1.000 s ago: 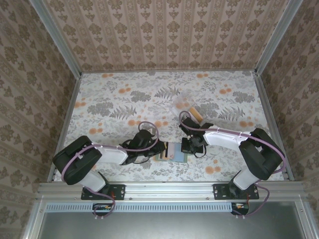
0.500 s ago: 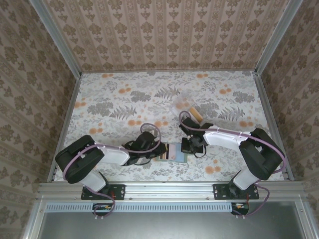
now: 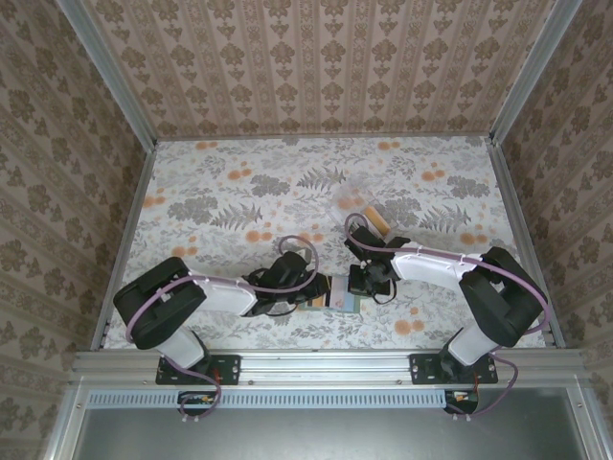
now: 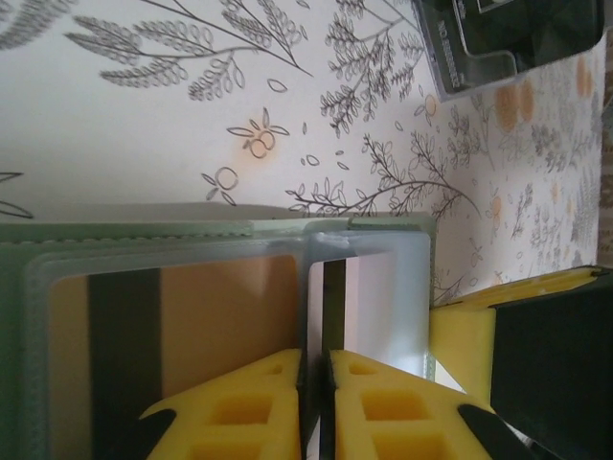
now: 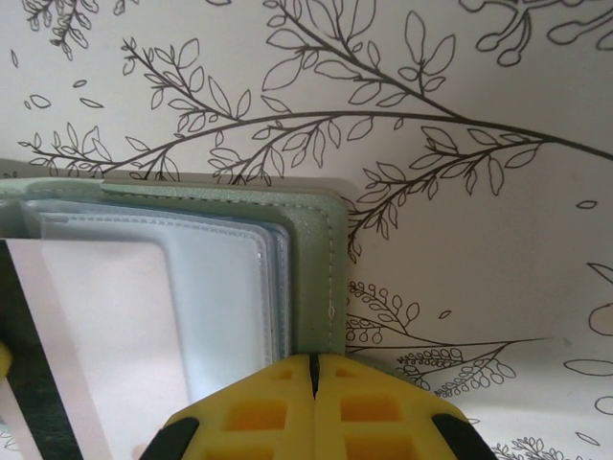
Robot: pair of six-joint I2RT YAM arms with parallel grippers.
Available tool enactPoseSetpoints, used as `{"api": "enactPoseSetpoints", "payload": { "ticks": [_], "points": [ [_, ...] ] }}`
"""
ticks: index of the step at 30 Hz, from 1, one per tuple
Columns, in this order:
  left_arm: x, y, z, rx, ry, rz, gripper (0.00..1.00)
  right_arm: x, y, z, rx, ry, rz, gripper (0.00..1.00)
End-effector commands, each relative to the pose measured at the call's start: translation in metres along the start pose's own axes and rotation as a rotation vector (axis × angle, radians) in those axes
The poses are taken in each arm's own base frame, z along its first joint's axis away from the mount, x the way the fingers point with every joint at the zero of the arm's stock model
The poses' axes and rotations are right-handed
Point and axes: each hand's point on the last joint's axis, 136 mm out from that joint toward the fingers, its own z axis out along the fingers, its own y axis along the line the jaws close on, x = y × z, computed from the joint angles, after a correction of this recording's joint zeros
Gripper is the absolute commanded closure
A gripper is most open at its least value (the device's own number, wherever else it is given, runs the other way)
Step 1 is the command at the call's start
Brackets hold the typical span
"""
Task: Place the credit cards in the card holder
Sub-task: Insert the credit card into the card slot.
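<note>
The sage-green card holder [image 3: 341, 295] lies open on the floral table between my two grippers. In the left wrist view its clear sleeves hold an orange card [image 4: 225, 316] and a white card with a dark stripe [image 4: 383, 307]. My left gripper [image 4: 317, 356] stands over them, jaws a narrow slit apart astride the thin edge between the two sleeves. My right gripper [image 5: 312, 362] is shut, its pads together against the holder's green border [image 5: 316, 259], beside the white card [image 5: 105, 326]. In the top view the left gripper [image 3: 311, 287] and right gripper [image 3: 362, 283] flank the holder.
A clear plastic box [image 3: 356, 206] with an orange card [image 3: 375, 222] at its near end lies just beyond the right gripper; its dark corner [image 4: 498, 38] appears in the left wrist view. Patterned walls ring the table, and a metal rail [image 3: 326, 359] runs along the near edge.
My left arm has slid right, further over the holder, and its jaws have parted slightly. The right arm has not moved.
</note>
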Motion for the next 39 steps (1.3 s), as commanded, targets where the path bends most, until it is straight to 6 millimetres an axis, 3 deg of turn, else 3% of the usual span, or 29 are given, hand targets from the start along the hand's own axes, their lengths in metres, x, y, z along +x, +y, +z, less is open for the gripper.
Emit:
{"api": "enactPoseSetpoints", "payload": {
  "ticks": [1,20,27,32,39],
  "points": [
    [0.006,0.003,0.003,-0.064,0.032,0.043,0.79,0.017,-0.014,0.021,0.035,0.057,0.018,0.95],
    [0.019,-0.012,0.017,-0.122,0.158,0.168,0.58,0.014,-0.004,0.018,-0.045,0.035,0.047,0.94],
    [0.022,-0.018,0.019,-0.096,0.177,0.176,0.58,0.010,-0.001,0.015,-0.106,0.017,0.087,0.93],
    [0.021,-0.027,0.017,-0.060,0.170,0.154,0.61,0.008,0.003,0.013,-0.147,0.018,0.103,0.94],
    [0.022,-0.026,0.017,-0.084,0.183,0.127,0.67,0.009,0.006,0.011,-0.163,0.022,0.109,0.94]
  ]
}}
